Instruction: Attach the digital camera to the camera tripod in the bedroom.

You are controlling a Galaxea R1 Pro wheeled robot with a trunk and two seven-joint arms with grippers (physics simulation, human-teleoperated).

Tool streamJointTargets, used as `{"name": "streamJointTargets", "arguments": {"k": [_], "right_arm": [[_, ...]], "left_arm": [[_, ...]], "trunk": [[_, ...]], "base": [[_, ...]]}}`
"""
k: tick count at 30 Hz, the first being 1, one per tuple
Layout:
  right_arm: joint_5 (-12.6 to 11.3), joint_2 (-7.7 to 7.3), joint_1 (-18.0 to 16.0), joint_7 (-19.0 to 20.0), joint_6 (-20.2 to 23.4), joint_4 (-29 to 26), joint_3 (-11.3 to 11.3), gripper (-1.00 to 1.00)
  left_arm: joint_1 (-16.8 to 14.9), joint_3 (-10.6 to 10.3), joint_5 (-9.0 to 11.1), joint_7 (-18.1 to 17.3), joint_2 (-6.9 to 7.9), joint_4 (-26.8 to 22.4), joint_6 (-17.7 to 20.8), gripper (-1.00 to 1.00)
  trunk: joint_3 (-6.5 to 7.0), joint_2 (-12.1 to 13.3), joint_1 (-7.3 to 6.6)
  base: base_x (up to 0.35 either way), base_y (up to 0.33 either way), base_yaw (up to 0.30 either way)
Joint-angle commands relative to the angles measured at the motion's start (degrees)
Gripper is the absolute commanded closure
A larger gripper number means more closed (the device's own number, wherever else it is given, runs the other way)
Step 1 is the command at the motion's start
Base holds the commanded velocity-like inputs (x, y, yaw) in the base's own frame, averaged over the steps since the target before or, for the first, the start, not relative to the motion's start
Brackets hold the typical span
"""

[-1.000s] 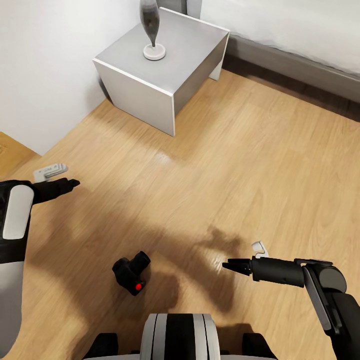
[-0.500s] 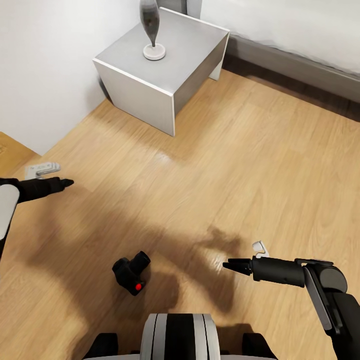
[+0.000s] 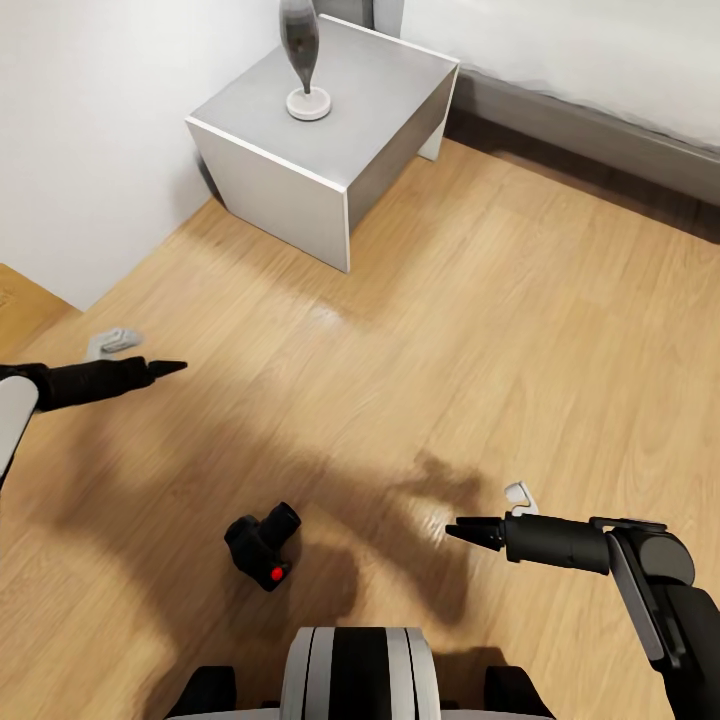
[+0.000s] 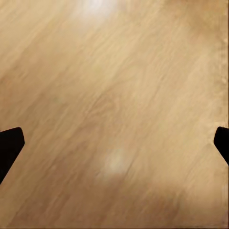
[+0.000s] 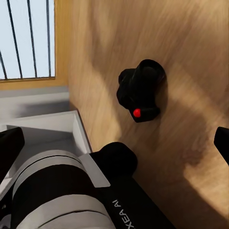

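Note:
The digital camera (image 3: 262, 548), a small matte-black body with a red dot, lies on the light wood floor just ahead of my base. In the right wrist view the digital camera (image 5: 140, 90) rests on the planks, apart from both fingertips (image 5: 10, 145). My right gripper (image 3: 458, 528) hovers low to the camera's right, open and holding nothing. My left gripper (image 3: 165, 369) hangs farther off, up and to the left of the camera. Its fingertips (image 4: 9, 143) stand wide apart over bare floor, so it is open. The camera tripod is out of view.
A white cube shelf (image 3: 330, 150) stands ahead against the pale wall (image 3: 80, 150), with a grey vase (image 3: 303, 60) on top. The grey bed frame (image 3: 600, 135) runs along the far right. Open plank floor (image 3: 480, 330) lies between them and the camera.
The left arm has swung: its white forearm has slid off the left edge and the gripper tip reaches a little farther right. The right arm and the camera have not moved.

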Motion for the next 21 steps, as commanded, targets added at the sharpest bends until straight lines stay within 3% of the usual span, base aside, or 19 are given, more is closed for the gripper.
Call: {"name": "streamJointTargets", "arguments": {"k": [1,3,4,7,9,13,21], "right_arm": [[-0.06,-0.03,-0.02,0.12,0.31,0.0,-0.03,-1.0],[-0.07,-0.05,-0.02,0.12,0.31,0.0,-0.05,-1.0],[-0.07,-0.07,-0.02,0.12,0.31,0.0,-0.06,-1.0],[-0.07,-0.08,-0.02,0.12,0.31,0.0,-0.07,-1.0],[-0.07,-0.09,-0.02,0.12,0.31,0.0,-0.07,-1.0],[-0.07,-0.09,-0.02,0.12,0.31,0.0,-0.07,-1.0],[-0.07,-0.1,-0.02,0.12,0.31,0.0,-0.07,-1.0]], "left_arm": [[-0.03,0.06,-0.8,-4.96,0.28,0.14,-0.74,-1.0],[-0.03,0.02,-1.22,-13.46,0.82,0.56,-3.26,-1.0],[-0.03,0.02,-1.41,-21.54,1.2,1.23,-6.38,-1.0],[-0.03,0.04,-1.42,-31.69,1.55,2.39,-10.81,-1.0],[-0.02,0.02,-1.56,-36.58,1.71,3.17,-12.85,-1.0],[-0.02,-0.02,-1.85,-43.14,1.72,5.85,-15.34,-1.0],[-0.02,-0.98,-2.02,-46.99,0.02,12.39,-16.75,-1.0]], "trunk": [[-0.03,-0.01,-0.01],[-0.03,-0.01,-0.01],[-0.03,-0.01,-0.01],[-0.03,-0.01,-0.01],[-0.03,-0.01,-0.01],[-0.03,-0.01,-0.01],[-0.03,-0.01,-0.01]], "base": [[0.0,0.0,0.0],[0.0,0.0,0.0],[0.0,0.0,0.0],[0.0,0.0,0.0],[0.0,0.0,0.0],[0.0,0.0,0.0],[0.0,0.0,0.0]]}}
